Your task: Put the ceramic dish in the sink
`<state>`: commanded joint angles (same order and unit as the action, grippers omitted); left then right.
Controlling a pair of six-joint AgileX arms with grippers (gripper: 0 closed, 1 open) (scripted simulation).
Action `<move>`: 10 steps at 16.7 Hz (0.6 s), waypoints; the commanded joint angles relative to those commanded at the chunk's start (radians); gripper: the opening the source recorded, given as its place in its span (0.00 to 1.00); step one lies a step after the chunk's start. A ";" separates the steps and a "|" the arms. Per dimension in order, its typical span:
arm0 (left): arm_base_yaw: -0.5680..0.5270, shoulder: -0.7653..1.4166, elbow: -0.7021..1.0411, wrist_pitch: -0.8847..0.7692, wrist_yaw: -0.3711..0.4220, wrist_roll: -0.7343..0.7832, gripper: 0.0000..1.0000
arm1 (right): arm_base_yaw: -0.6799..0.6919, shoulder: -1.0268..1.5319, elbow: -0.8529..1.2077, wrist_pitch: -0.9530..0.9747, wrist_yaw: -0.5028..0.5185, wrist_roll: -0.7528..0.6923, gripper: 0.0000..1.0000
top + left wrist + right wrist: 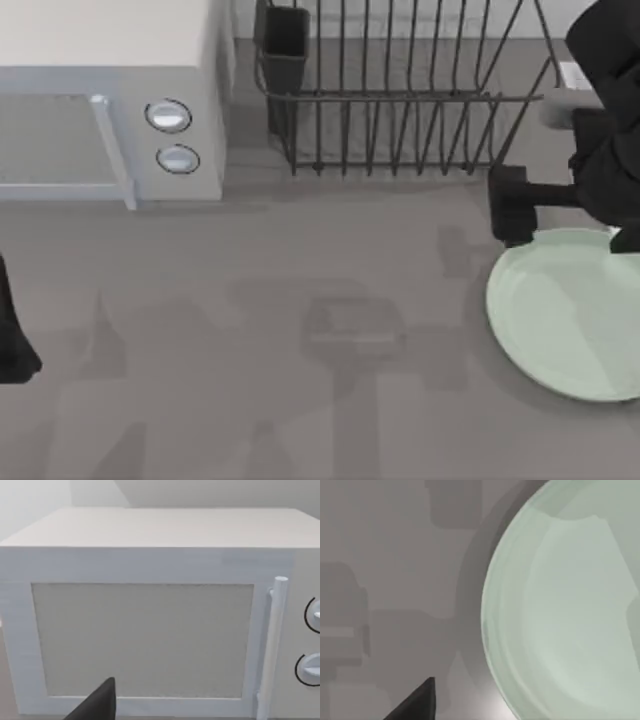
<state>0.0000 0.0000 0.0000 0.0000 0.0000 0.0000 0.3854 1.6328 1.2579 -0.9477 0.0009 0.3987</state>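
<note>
The ceramic dish (570, 315), round, glossy pale mint with a shallow rim, lies flat on the table (300, 400).

Right arm (600, 150) reaching in from table's right (far corner); left arm (15, 340) parked at left edge.

A plain grey surface (300, 400) fills the lower part of the top view, crossed by soft, blocky shadows. At its far left stands a white microwave (110, 100) with a pale door, an upright bar handle (112, 150) and two round knobs (168, 116) one above the other. To its right sits a black wire dish rack (400, 90) with a dark cup holder (285, 45) at its left corner. A light wall (200, 492) rises behind the microwave.
</note>
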 joint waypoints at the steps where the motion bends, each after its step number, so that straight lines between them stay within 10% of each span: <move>1: 0.000 0.000 0.000 0.000 0.000 0.000 1.00 | 0.016 0.074 0.053 -0.040 0.000 0.017 1.00; 10: 0.000 0.000 0.000 0.000 0.000 0.000 1.00 | 0.069 0.303 0.225 -0.170 0.000 0.072 1.00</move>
<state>0.0000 0.0000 0.0000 0.0000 0.0000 0.0000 0.4546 1.9362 1.4833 -1.1179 0.0011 0.4703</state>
